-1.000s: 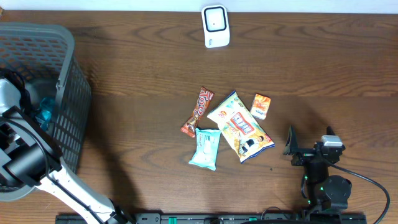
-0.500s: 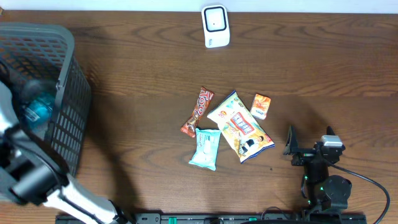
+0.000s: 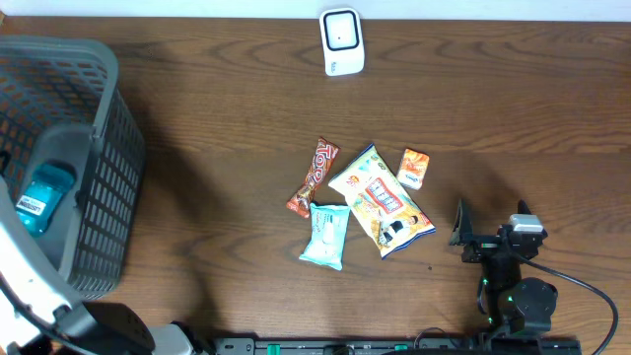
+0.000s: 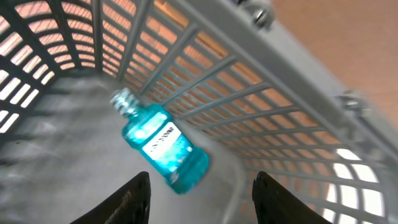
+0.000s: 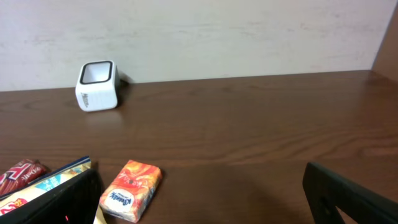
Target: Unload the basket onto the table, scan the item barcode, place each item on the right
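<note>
Left arm (image 3: pixel 22 276) — back, above basket (image 3: pixel 99 148)

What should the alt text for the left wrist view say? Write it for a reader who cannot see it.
A blue bottle with a white label lies on its side on the floor of a grey slatted basket, cap toward the upper left. The fingers of the left gripper show at the bottom edge, apart, holding nothing.

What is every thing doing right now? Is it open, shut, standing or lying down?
Basket: upright, not empty.
Blue bottle: lying on its side inside it.
Scanner: standing upright.
Packets: lying flat.
Left gripper: open, empty.
Right gripper: open, empty.
</note>
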